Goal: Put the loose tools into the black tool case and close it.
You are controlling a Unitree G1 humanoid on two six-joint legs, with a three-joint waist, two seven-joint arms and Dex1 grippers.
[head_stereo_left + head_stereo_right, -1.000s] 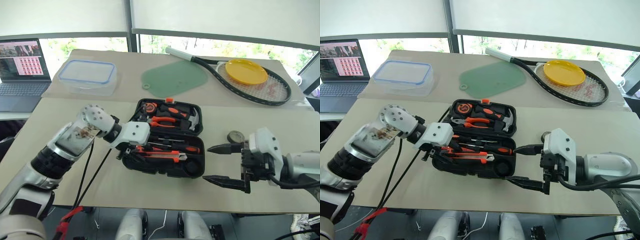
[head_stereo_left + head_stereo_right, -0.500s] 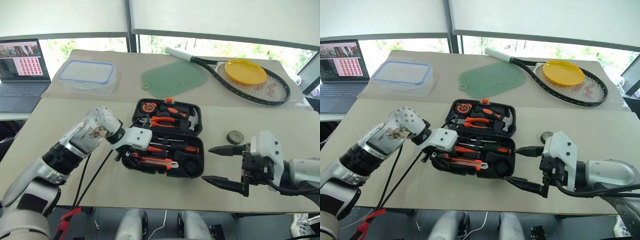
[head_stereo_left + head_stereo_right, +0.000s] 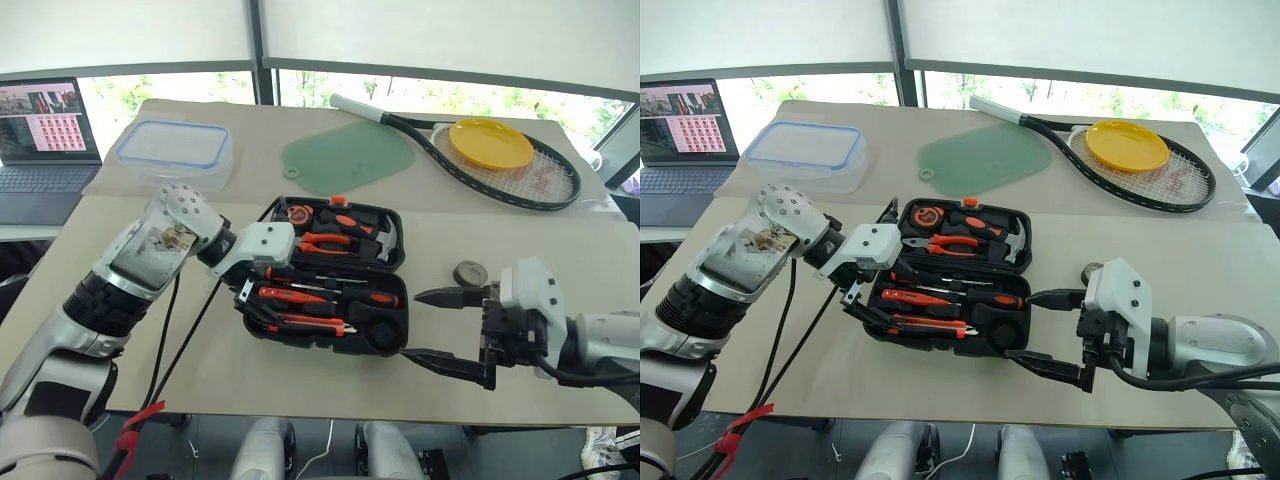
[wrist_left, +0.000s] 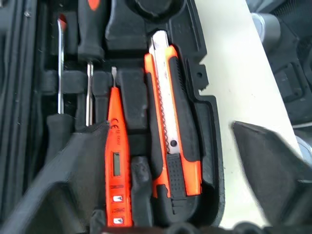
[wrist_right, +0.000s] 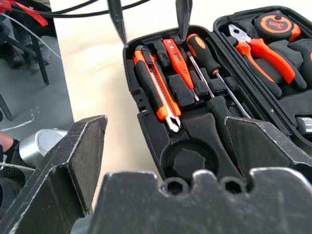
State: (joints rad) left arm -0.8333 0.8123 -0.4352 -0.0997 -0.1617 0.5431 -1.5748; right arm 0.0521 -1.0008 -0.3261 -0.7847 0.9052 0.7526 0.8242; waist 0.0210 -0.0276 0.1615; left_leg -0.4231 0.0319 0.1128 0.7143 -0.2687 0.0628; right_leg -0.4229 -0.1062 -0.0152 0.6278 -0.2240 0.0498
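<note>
Open black tool case (image 3: 330, 285) on counter (image 3: 150, 345), screwdrivers, tester (image 4: 116, 161) and utility knife (image 4: 171, 146) seated in recesses; grey tape roll (image 3: 470, 273) outside (round recess vacant). Left gripper (image 3: 872, 268) fingers parted above tester, empty; right gripper (image 3: 445, 330) fingers spread, empty, beside case.

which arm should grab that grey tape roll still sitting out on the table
Probably the right. The right gripper hangs open just in front of the grey tape roll, right of the black tool case. The left gripper is at the case's far left end.

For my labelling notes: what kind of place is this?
Probably an office or lab test room: an open grey laptop on a side desk, large windows with white roller blinds, mixed props on beige tables.
</note>
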